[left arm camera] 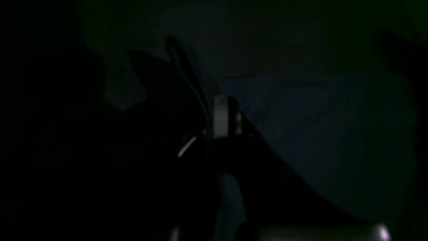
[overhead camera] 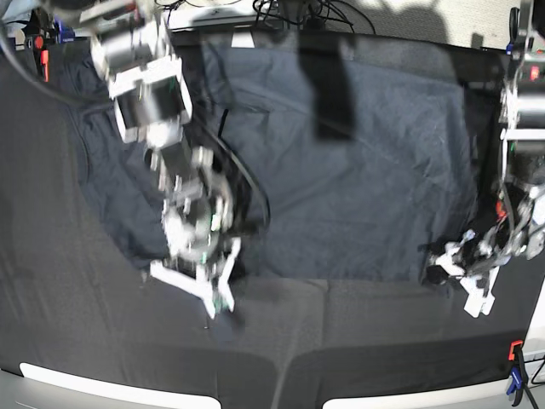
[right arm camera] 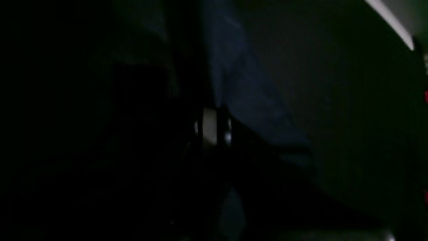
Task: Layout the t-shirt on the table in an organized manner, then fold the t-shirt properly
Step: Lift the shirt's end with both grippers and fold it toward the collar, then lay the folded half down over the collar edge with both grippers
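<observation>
Base view shows the t-shirt spread over most of the worktop — its near hem runs roughly level across the middle, a sleeve hanging out on the view's left side. The right gripper, blurred, sits at the shirt's near hem on the view's left; its jaws are clenched, and the right wrist view shows bluish cloth rising from its tips, so it appears to pinch the fabric. The left gripper is at the hem's other corner on the view's right, also clamped tight, with fabric draped beside its fingers — whether cloth is caught between them, the dark frames do not tell.
</observation>
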`<state>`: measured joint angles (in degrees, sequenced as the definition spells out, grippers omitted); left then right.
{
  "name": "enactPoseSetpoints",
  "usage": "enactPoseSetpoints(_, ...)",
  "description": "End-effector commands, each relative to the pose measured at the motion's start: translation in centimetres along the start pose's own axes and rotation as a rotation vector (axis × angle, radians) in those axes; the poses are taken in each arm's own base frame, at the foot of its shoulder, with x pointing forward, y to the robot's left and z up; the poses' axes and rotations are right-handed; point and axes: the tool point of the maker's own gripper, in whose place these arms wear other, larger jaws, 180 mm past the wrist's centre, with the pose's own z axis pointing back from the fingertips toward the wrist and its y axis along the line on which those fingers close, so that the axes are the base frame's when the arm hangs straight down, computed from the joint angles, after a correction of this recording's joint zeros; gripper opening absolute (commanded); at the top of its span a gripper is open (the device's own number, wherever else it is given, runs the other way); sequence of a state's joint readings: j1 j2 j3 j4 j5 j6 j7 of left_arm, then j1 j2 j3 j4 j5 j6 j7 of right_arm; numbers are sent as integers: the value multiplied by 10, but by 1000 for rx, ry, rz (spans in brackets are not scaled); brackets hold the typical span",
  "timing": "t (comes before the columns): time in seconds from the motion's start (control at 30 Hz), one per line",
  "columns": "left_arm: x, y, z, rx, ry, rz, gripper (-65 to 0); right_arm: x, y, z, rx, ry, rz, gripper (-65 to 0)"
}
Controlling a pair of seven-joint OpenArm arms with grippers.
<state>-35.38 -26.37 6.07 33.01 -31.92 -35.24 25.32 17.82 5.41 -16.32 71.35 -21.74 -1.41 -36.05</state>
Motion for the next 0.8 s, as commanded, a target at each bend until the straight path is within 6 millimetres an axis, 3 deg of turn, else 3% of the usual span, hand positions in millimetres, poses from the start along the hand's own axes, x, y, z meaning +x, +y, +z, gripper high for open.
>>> enactPoseSetpoints(0.0, 28, 5, 11, 3, -73, -39, -650, 24, -14, 7, -41, -73, -1, -650)
enactPoseSetpoints(0.13, 17, -3, 36, -17, -92, -141, -650, 19, -10, 31, -63, -108, 11, -650)
enactPoseSetpoints(0.53, 2, -83, 107, -65, -113, -406, -650, -2, -16, 94, -127, -142, 41, -650)
enactPoseSetpoints(0.77, -17, -87, 158, -3, -87, -444, -650, -39, -18, 127, -117, -120, 96, -650)
